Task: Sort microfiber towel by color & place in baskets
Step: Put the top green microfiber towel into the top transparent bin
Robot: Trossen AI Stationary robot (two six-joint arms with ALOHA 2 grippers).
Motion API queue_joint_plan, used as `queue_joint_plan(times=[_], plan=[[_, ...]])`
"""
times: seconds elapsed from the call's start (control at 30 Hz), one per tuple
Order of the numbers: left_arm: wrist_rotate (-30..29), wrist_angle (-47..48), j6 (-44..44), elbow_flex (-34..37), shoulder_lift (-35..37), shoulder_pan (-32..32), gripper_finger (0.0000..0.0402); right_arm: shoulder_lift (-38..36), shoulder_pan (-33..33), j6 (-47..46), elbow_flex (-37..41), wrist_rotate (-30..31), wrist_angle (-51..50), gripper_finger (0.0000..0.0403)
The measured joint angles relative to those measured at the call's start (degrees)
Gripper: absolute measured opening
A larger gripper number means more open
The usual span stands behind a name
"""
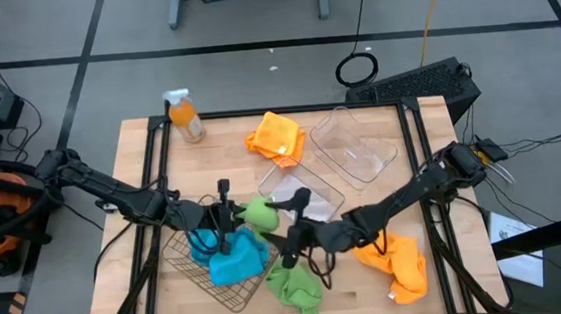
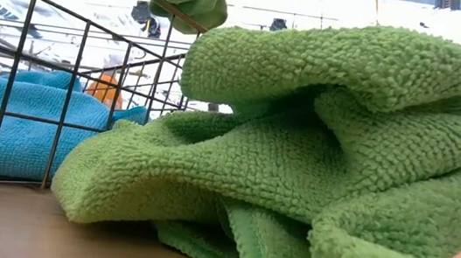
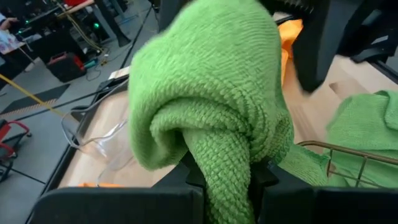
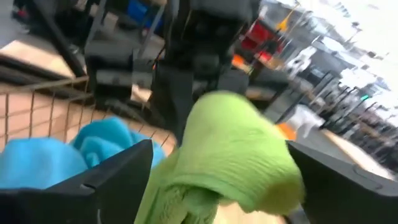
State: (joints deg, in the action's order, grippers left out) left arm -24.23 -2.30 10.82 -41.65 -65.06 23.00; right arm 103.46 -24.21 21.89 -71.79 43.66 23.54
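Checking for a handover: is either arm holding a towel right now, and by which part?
The left gripper has its jaws shut on a bunched fold of a green fuzzy microfiber towel, lifted beside the dark wire-mesh basket. The right gripper is open around it, not gripping.

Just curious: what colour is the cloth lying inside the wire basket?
Bright blue. The cloth in the wire basket shows best in the high view.

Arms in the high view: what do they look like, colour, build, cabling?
Both arms are dark, near black, slim jointed links. The left arm rises beside an orange-and-black base at the table's left edge; the right arm has cables trailing off its base end. Each ends in a two-finger black claw: left claw, right claw. No markings visible.
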Motion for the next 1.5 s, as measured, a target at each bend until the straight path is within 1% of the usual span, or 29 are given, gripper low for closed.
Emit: queue_joint_plan(times=[0.1, 0.23, 0.37, 0.43, 0.7, 0.77, 0.87, 1.0, 1.07, 1.2, 1.27, 1.33, 1.43, 1.5], plan=[[0.0, 0.0, 0.0, 0.0, 0.0, 0.0, 0.0043, 0.0, 0.7, -2.3, 0.0, -2.2, -2.1, 0.0326], [0.0, 0.0, 0.0, 0.0, 0.0, 0.0, 0.0043, 0.0, 0.6, -2.8, 0.0, -2.0, -3.3, 0.0299], [0.0, -0.1, 0.0, 0.0, 0.0, 0.0, 0.0043, 0.0, 0.6, -4.2, 0.0, -2.2, -5.3, 0.0263], [0.0, -0.1, 0.0, 0.0, 0.0, 0.0, 0.0043, 0.0, 0.8, -5.5, 0.0, -3.3, -6.1, 0.0242], [0.8, -1.9, 0.0, 0.1, 0.0, 0.0, 0.0043, 0.3, 1.8, -7.3, 0.0, -5.9, -5.0, 0.0168], [1.6, -2.1, 0.0, 0.1, 0.0, 0.0, 0.0043, 0.3, 2.3, -9.3, 0.0, -7.4, -4.8, 0.0153], [1.7, -2.4, 0.0, 0.2, 0.0, 0.0, 0.0043, 0.3, 2.6, -10.4, 0.0, -7.8, -4.8, 0.0142], [1.9, -2.4, 0.0, 0.2, 0.0, 0.0, 0.0043, 0.3, 2.7, -11.3, 0.0, -8.7, -4.5, 0.0142], [2.2, -2.4, 0.0, 0.2, 0.0, 0.0, 0.0043, 0.3, 2.8, -13.6, 0.0, -10.7, -4.5, 0.0154], [2.2, -2.4, 0.0, 0.2, 0.0, 0.0, 0.0043, 0.3, 3.1, -17.8, 0.0, -12.3, -4.8, 0.0206], [2.0, -2.4, 0.0, 0.2, 0.0, 0.0, 0.0043, 0.3, 3.2, -18.2, 0.0, -12.4, -5.1, 0.0233], [1.9, -2.4, 0.0, 0.2, 0.0, 0.0, 0.0043, 0.3, 3.2, -18.0, 0.0, -12.4, -5.0, 0.025], [1.9, -2.6, 0.0, 0.2, 0.0, 0.0, 0.0043, 0.4, 3.2, -17.9, 0.0, -12.4, -4.2, 0.0251], [1.9, -2.6, 0.0, 0.2, 0.0, 0.0, 0.0043, 0.4, 3.4, -18.1, 0.0, -12.0, -4.2, 0.0234]])
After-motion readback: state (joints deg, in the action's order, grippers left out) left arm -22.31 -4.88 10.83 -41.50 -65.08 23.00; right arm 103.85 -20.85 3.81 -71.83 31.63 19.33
